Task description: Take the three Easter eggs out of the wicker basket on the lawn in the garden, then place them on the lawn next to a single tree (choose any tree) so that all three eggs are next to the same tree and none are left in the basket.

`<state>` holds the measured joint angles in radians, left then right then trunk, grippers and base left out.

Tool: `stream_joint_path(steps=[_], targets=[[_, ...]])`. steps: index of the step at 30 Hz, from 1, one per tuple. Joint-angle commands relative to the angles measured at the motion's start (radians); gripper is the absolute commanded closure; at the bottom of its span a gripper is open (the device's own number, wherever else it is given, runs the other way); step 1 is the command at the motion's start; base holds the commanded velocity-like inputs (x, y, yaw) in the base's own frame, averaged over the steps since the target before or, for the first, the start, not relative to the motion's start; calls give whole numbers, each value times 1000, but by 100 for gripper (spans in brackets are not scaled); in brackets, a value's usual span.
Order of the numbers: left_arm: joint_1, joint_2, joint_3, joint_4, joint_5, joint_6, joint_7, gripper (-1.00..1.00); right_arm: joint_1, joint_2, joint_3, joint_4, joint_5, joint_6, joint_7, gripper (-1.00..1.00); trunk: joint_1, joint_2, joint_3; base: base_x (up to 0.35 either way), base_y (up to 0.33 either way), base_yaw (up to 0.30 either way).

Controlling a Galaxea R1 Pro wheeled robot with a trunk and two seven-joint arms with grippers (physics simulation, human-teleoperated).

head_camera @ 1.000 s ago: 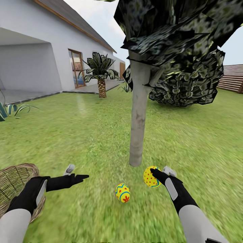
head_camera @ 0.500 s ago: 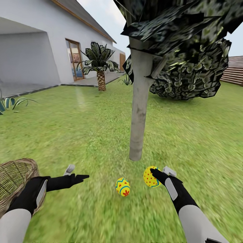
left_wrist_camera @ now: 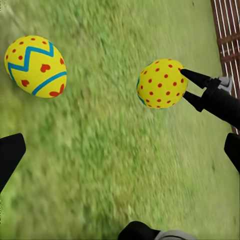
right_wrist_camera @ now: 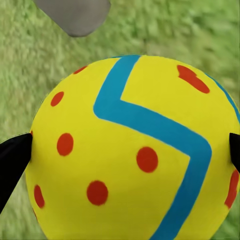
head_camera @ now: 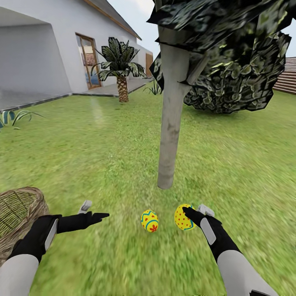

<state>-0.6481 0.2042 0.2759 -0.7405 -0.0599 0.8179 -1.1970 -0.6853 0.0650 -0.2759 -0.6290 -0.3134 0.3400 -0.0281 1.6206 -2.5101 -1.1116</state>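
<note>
Garden with mottled green lawn (head_camera: 102, 144), white house (head_camera: 41, 53) back left, short palm (head_camera: 121, 72) by its door, slatted fence (head_camera: 287, 76) far right. Tree (head_camera: 170, 123) with pale grey trunk stands mid-lawn, dark speckled foliage above. Wicker basket (head_camera: 18, 213) sits at left edge beside the left arm; inside not visible. Left claw (head_camera: 92, 211) hovers low over grass, fingers apart, holding nothing. Right claw (head_camera: 190, 216) is clamped on a dotted Easter egg (head_camera: 183, 217), near the trunk base. Second egg (head_camera: 149, 221) lies on the grass just beside it, between the claws.
</note>
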Motion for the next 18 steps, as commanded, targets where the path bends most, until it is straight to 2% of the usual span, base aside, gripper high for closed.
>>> stream_joint_path(steps=[1,18], targets=[[-1,0,3,0,-6,9,-7,-100,0,1,-4,-2,-10,5,-3,100,0,-1,-5,0,0,0],[-1,0,3,0,-5,9,-7,-100,0,1,-3,-1,-10,5,-3,100,8,-5,-71,0,0,0]])
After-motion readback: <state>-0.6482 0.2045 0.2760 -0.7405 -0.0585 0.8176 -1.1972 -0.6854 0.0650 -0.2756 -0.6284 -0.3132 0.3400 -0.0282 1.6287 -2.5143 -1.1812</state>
